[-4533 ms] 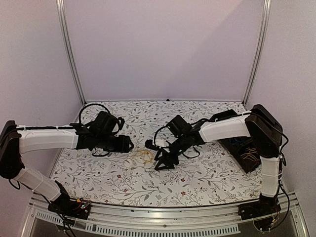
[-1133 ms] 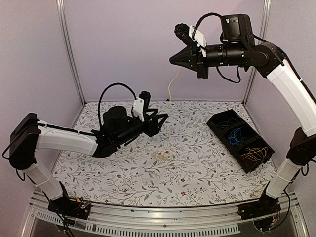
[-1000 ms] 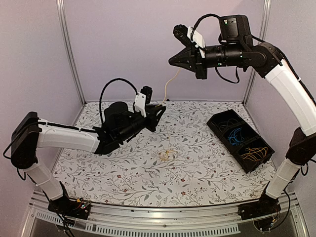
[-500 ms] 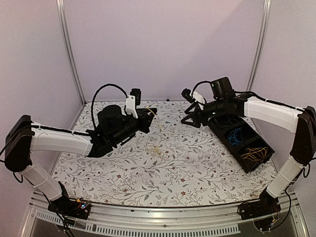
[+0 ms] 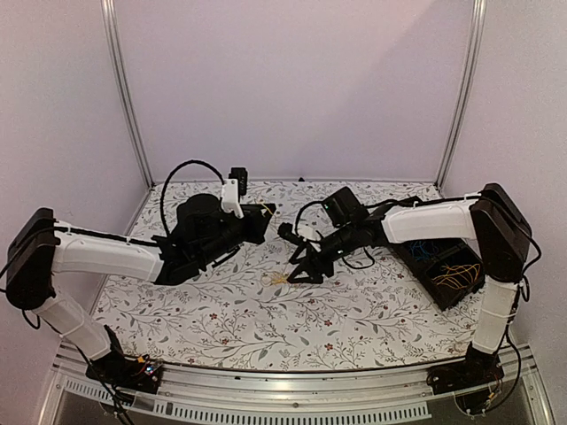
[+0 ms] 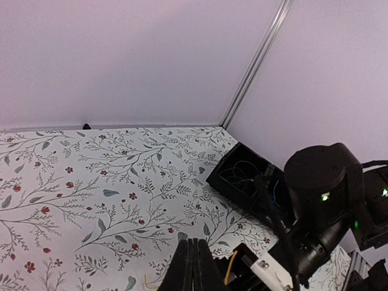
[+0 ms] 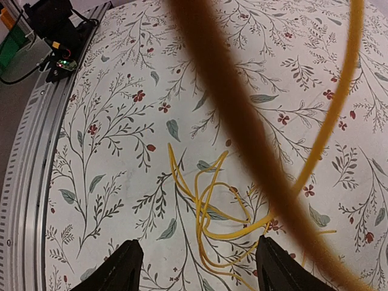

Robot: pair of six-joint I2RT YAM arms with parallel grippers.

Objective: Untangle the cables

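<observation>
At bench (image 5: 354, 328) centre: yellow cables (image 7: 212, 209), knotted, beneath right gripper (image 7: 203, 267), fingers wide. Left gripper (image 6: 191, 267) fingers pressed together, holding a yellow strand. Bin (image 5: 434, 283), 3 o'clock, holds sorted strands; task judged partway.

The cables (image 5: 277, 278) lie in a tangle near the middle of the table (image 5: 354, 323). The right claw (image 5: 298, 271) sits just right of them. The left claw (image 5: 266, 219) is behind them and to the left, holding a strand that runs up from them. A bin (image 5: 438, 289) (more strands (image 5: 456, 273) lie inside it) stands at the table's right side.
</observation>
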